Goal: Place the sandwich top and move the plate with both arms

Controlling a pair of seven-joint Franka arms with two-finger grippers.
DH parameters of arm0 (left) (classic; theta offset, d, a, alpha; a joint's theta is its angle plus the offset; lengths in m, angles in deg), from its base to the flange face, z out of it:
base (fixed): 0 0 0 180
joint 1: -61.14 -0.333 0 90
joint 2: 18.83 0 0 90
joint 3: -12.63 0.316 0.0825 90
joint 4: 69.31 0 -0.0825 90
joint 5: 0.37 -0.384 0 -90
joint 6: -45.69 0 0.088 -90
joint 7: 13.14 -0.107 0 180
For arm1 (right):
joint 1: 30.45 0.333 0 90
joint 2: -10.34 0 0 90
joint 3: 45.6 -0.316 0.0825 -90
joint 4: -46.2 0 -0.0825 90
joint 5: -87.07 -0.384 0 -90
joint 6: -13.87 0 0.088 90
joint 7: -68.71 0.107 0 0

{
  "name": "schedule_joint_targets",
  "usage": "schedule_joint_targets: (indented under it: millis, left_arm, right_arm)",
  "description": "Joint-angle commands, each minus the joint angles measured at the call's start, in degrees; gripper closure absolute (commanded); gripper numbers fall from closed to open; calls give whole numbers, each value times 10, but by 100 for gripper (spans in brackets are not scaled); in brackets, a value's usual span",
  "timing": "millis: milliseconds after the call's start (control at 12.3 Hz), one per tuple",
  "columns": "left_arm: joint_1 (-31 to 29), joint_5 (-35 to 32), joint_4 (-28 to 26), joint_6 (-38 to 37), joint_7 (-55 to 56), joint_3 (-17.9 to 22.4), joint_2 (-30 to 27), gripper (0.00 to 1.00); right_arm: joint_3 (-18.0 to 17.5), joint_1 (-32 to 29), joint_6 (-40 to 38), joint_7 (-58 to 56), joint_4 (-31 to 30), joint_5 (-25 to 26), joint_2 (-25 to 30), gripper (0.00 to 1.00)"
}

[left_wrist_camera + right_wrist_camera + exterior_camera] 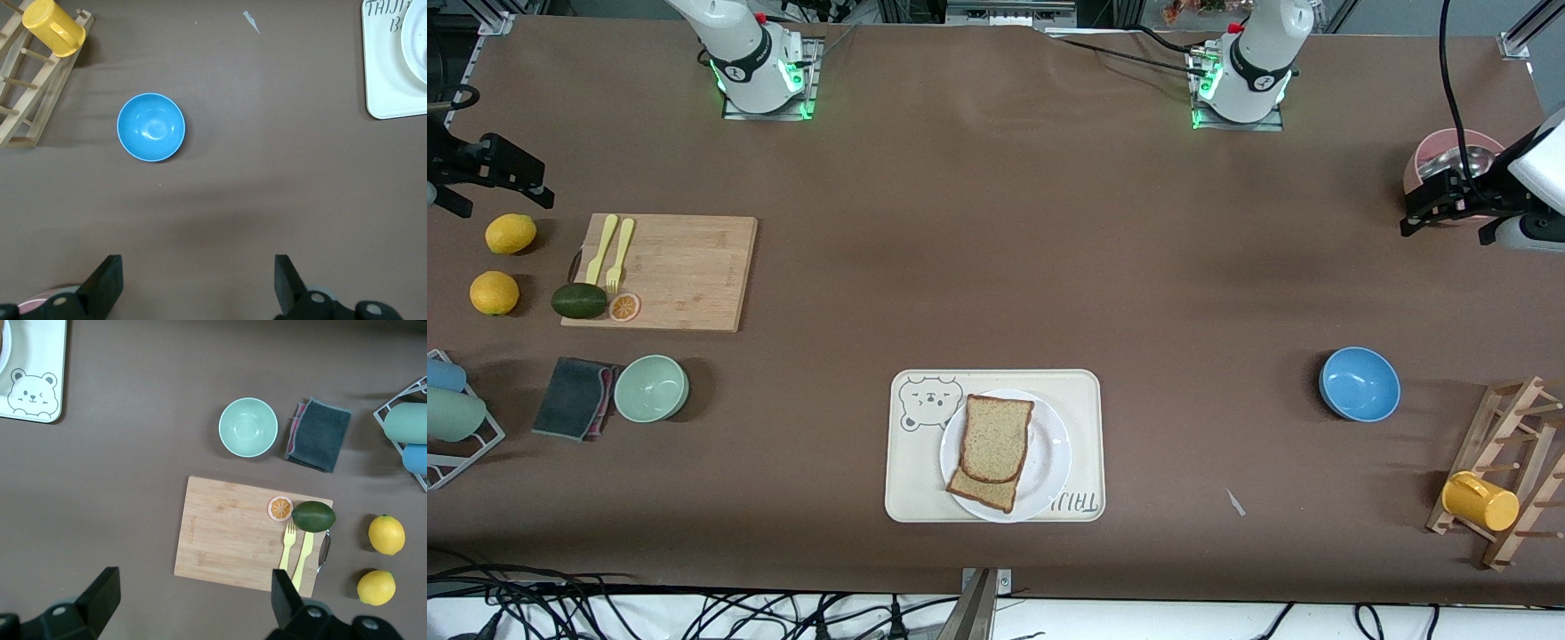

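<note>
- The worktop (996, 249) wears a matt brown covering, faintly creased.
- The plate (1049, 462) is glossy white, smooth like glazed ceramic.
- The sandwich top (994, 437) looks rough and speckled, with a darker crust.
- The tray (1080, 400) is cream with a matt, smooth finish.
- The cutting board (685, 271) is pale wood with visible grain.
- The blue bowl (1359, 383) shines smoothly.
- The folded cloth (574, 397) is soft dark fabric.
- The rack (1516, 444) is bare wood.

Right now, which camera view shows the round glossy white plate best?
The front view: the whole round glossy white plate shows on the cream bear-print tray, with two brown bread slices on it. The left wrist view shows only an edge of the plate; the right wrist view shows just a sliver.
</note>
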Motion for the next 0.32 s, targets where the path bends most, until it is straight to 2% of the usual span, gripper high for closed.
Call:
schedule_joint_targets:
  millis: [0, 243]
  left_arm:
    - [6, -13, 18, -16, 2, 2, 5, 0]
    - [6, -13, 19, -17, 3, 3, 7, 0]
  right_arm:
    - [-3, -3, -6, 3, 5, 9, 5, 0]
    - [-3, -2, -6, 4, 5, 9, 5, 0]
